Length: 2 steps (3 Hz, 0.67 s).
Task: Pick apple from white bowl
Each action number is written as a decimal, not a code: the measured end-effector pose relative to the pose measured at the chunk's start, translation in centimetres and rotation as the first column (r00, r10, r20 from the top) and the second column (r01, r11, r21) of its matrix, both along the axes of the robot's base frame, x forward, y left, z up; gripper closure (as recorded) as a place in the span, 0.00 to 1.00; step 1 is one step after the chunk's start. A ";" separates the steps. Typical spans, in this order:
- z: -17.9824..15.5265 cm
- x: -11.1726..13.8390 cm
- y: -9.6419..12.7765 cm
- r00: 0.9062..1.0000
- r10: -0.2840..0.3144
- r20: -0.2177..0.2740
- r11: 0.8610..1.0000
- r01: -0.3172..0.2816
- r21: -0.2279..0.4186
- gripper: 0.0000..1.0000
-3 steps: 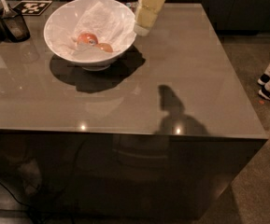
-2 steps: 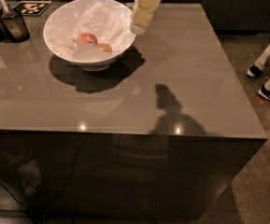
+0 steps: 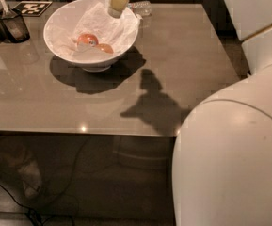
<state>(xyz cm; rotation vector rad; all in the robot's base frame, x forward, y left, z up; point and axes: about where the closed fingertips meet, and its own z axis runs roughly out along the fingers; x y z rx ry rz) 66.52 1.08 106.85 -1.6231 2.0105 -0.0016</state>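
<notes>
The white bowl stands on the grey table at the back left, lined with crumpled white paper. Two apples lie in it side by side. The apple is the redder one on the left, with a small dark spot. A paler orange apple lies to its right. My gripper hangs from the top edge over the bowl's far right rim, above and to the right of the apples, not touching them.
My white arm fills the right foreground and hides the table's right corner. A dark holder with a utensil and a black-and-white tag sit at the back left. A clear object lies behind the bowl.
My arm's white body has come into sight on the right. The gripper has moved left, from beside the bowl to over its rim.
</notes>
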 end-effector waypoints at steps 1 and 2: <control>0.0 0.1 0.1 1.000 0.000 0.001 1.000 0.000 0.001 0.00; -0.8 1.9 2.1 1.000 0.017 -0.001 1.000 -0.017 0.019 0.00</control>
